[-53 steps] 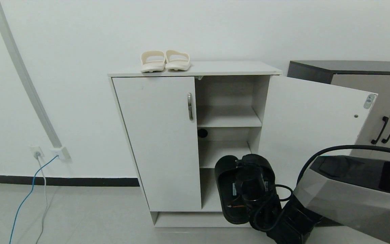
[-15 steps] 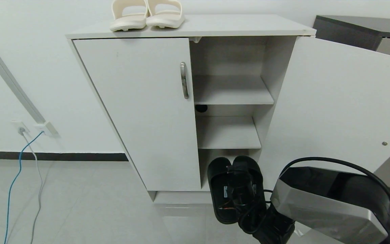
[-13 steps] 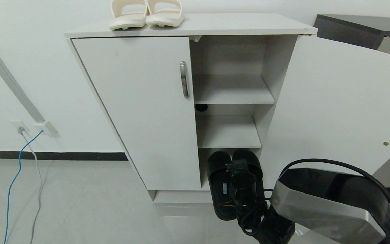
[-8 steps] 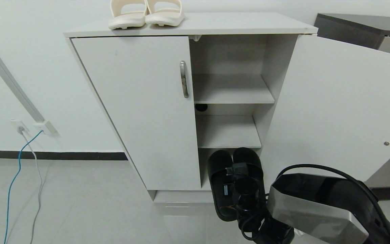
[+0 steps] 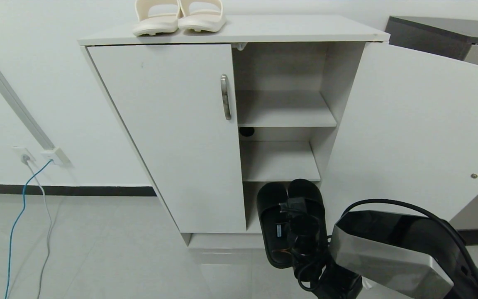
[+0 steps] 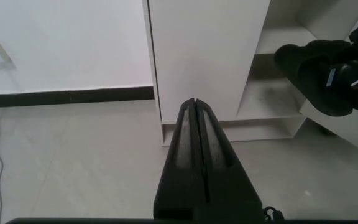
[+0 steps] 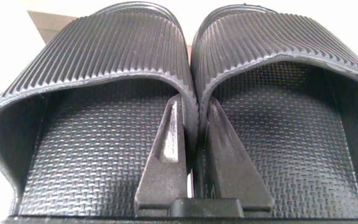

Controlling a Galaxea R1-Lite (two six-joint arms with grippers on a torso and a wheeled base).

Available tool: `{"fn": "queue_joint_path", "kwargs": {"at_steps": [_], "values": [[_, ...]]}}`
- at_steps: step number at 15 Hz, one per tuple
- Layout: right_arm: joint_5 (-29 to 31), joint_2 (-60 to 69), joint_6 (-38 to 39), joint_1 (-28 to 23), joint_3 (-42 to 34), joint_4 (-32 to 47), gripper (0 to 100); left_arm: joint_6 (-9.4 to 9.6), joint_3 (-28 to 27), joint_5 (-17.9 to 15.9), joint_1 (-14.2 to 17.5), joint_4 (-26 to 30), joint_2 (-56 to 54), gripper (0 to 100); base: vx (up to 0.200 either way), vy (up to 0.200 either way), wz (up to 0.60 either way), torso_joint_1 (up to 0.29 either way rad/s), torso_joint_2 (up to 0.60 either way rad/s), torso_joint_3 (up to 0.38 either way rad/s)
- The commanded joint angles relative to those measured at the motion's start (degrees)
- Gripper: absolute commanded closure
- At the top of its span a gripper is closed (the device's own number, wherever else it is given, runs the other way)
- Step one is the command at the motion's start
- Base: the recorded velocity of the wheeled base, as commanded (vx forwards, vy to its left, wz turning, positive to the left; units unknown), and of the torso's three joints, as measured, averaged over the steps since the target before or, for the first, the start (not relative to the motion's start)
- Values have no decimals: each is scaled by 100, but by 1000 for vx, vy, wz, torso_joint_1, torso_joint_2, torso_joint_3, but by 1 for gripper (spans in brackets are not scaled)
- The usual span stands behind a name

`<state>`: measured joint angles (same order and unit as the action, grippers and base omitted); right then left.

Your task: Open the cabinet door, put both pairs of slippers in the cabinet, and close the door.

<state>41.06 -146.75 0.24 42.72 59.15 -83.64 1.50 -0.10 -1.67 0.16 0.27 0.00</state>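
Right gripper [image 7: 194,107] clenched on inner edges of black slippers [image 5: 272,203], toes at bottom compartment of cabinet [image 5: 164,124]. Right door [image 5: 409,137] open. Beige slippers [image 5: 179,18] on cabinet top. Left gripper [image 6: 194,109] pressed closed.

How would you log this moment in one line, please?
right hand: shut on black slippers before lowest compartment; cabinet door: open; cream slippers: atop cabinet; left hand: shut

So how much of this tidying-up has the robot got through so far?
Done: the cabinet's right door stands open. In hand: the right end effector pinches the black slippers together by their inner edges, at the mouth of the bottom compartment, not yet set down. To do: the cream slippers on the cabinet top must go inside, then the door shut.
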Motion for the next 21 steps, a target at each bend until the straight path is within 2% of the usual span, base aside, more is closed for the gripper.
{"fn": "queue_joint_path", "kwargs": {"at_steps": [1,7,16,21], "values": [[-1,76,2,-9,0,-3,100,-1,1,0,2,0,9,100,200,0,0,-2,-2,2],[-1,112,2,-35,0,-3,100,-1,1,0,2,0,9,100,200,0,0,0,2,5],[-63,103,2,-79,281,76,100,-1,1,0,2,0,9,100,0,0,0,0,0,0],[-274,-20,81,-343,993,990,100,8,1,0,2,0,9,100,0,0,0,0,0,0]]}}
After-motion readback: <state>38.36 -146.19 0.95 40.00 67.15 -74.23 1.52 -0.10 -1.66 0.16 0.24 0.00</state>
